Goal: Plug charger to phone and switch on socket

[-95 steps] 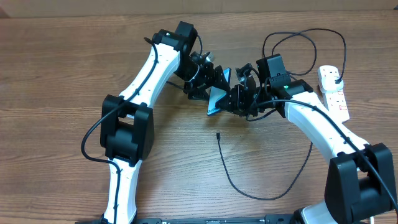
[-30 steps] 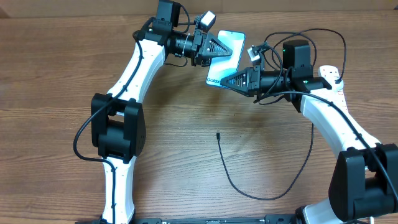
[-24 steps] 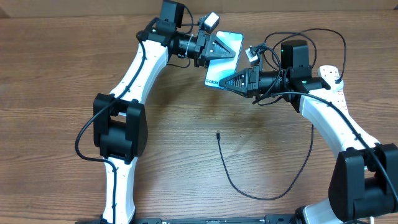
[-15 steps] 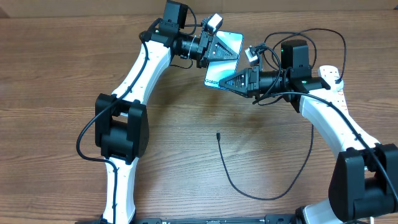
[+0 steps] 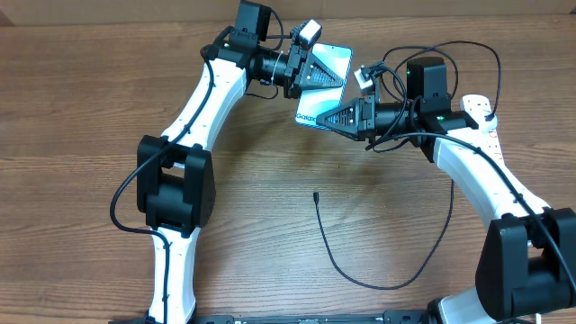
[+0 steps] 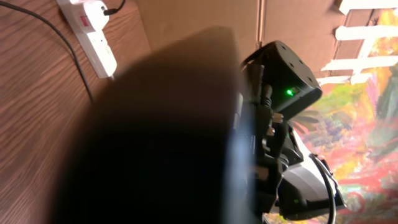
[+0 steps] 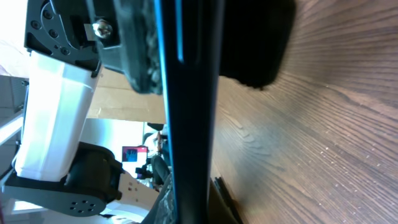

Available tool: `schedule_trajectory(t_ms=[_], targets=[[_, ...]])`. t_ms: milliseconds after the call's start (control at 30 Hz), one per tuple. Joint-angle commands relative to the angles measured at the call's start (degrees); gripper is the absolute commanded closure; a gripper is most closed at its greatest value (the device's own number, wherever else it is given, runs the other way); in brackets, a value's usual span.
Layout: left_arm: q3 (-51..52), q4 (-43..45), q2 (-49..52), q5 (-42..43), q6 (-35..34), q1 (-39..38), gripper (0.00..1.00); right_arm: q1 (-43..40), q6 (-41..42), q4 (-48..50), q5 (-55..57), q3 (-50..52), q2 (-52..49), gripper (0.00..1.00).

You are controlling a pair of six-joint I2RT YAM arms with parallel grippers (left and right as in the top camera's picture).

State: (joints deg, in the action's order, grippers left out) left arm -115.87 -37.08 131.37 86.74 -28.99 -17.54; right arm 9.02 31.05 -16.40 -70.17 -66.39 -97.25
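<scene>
The phone point(image 5: 331, 65), with its teal screen, is held tilted above the table between both grippers. My left gripper point(image 5: 317, 74) is shut on its upper left part, and the phone's dark side point(image 6: 161, 130) fills the left wrist view. My right gripper point(image 5: 335, 115) is shut on its lower end, where the phone point(image 7: 186, 112) shows edge-on between the jaws. The charger's connector tip point(image 5: 316, 194) lies loose on the wood, and its black cable point(image 5: 378, 285) curves right and up to the plug in the white socket point(image 5: 483, 135), also the socket point(image 6: 93, 34) in the left wrist view.
The black cable loops across the back right of the table point(image 5: 450, 49). The wooden table point(image 5: 81, 108) stretches bare to the left. A cardboard wall point(image 6: 199, 18) stands behind the socket.
My left gripper has risen with the phone and narrowed onto it. The right gripper and phone have risen; the cable tip lies where it was.
</scene>
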Motion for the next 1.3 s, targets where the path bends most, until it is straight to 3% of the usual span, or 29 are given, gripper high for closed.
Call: schedule_trajectory(t_ms=[0, 67, 133, 167, 267, 367, 433, 867, 1267], targets=[[-1.29, 0.2, -1.44, 3.76, -1.03, 0.0, 0.9, 0.5, 0.02, -0.61, 2.56, -0.74, 0.15, 0.93], [-1.29, 0.24, -1.44, 3.58, -1.03, 0.04, 0.96, 0.48, 0.02, -0.61, 2.56, -0.74, 0.15, 0.69], [-1.29, 0.2, -1.42, 2.03, -1.01, 0.13, 0.96, 0.11, 0.02, -0.61, 2.54, -0.74, 0.15, 0.34], [-1.29, 0.02, -1.42, 0.5, -1.03, 0.26, 0.96, -0.35, 0.04, -0.61, 2.54, -0.74, 0.15, 0.22], [-1.29, -3.23, -1.42, -8.0, -1.01, 0.63, 0.96, -2.29, 0.0, -1.7, 2.56, -0.74, 0.15, 0.08], [-1.29, -14.99, -1.42, -25.38, -1.07, 1.14, 0.96, -5.05, -4.52, -6.71, 3.1, -0.74, 0.15, 0.0], [-1.29, -24.24, -1.42, -35.04, -1.03, 1.36, 0.96, -7.15, -9.62, -13.81, 8.13, -0.74, 0.15, 0.0], [-1.29, -59.8, -1.42, -22.86, -0.79, -1.31, 0.96, -7.96, -12.92, -40.54, 41.68, -0.76, 0.15, 0.0], [-1.25, -59.78, -1.53, -5.05, -0.68, -7.43, 0.96, -7.96, -12.96, -51.52, 52.11, -0.76, 0.15, 0.0]])
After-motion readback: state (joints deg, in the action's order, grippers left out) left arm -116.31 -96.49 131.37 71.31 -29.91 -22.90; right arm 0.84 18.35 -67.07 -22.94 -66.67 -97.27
